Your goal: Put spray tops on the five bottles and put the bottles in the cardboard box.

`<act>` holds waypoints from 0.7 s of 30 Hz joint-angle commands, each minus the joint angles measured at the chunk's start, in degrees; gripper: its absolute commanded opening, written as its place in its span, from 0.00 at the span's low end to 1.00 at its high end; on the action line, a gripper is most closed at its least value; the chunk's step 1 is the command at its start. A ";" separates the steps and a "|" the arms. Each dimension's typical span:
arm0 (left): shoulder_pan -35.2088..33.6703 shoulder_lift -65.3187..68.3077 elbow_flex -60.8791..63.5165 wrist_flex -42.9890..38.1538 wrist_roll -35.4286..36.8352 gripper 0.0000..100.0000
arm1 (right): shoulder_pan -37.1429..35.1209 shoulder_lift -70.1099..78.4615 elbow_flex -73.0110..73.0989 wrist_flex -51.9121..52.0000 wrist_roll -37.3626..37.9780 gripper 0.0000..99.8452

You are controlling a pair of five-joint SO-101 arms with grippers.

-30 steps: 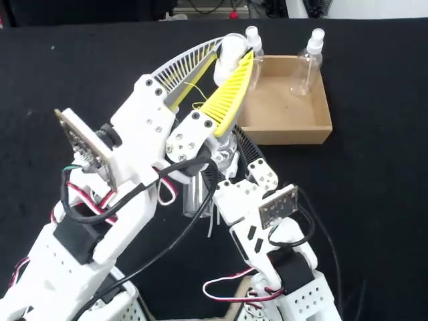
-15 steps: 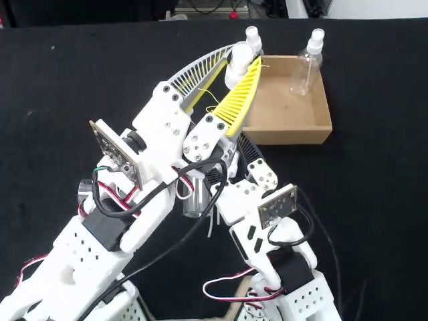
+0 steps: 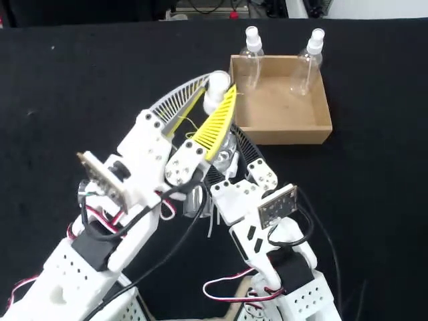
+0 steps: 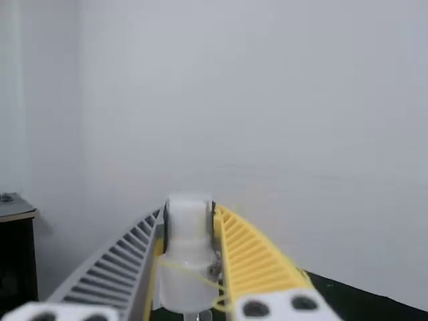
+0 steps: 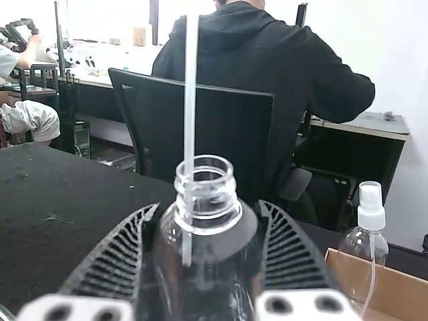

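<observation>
The left gripper [image 3: 217, 93] is up in the air, just to the side of the box [image 3: 294, 134]. Its grey finger and its yellow finger are squeezed on a white spray top [image 3: 215, 90]. In the left wrist view the spray top [image 4: 189, 254] stands straight up between the two fingers, and both touch its sides. A thin tube [image 5: 190, 100] hangs down from above. The tube's lower end goes into the open neck of a clear bottle [image 5: 205, 200].

The right gripper [image 5: 207, 208] holds that bottle. Its two black fingers press on the bottle's shoulders, one on each side. The bottle stands straight up and has no top on it. In the high view the right gripper [image 3: 227, 155] is under the left gripper, near the middle of the black table [image 3: 374, 200]. I can see only a small clear bit of the bottle [image 3: 226, 148] there, because the arms hide most of it.

Two more bottles stand inside the box, against its far wall. One [image 3: 252, 57] is in one far corner and the other [image 3: 307, 63] is in the other far corner. Both have white spray tops on.
</observation>
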 commanded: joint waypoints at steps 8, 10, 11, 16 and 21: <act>-8.13 -1.67 4.18 0.53 16.18 0.06 | -0.70 -0.84 -0.66 0.97 -0.53 0.08; -7.69 -2.02 6.29 0.44 16.18 0.11 | -0.70 -0.84 -0.66 0.97 -0.53 0.08; -6.90 -2.02 6.90 0.44 16.18 0.13 | -0.70 -0.84 -0.66 0.97 -0.53 0.08; -4.35 -2.02 8.75 0.44 16.18 0.15 | -0.70 -0.84 -0.66 0.97 -0.53 0.08; -3.47 -2.02 8.75 0.53 16.18 0.15 | -0.70 -0.84 -0.66 0.97 -0.53 0.08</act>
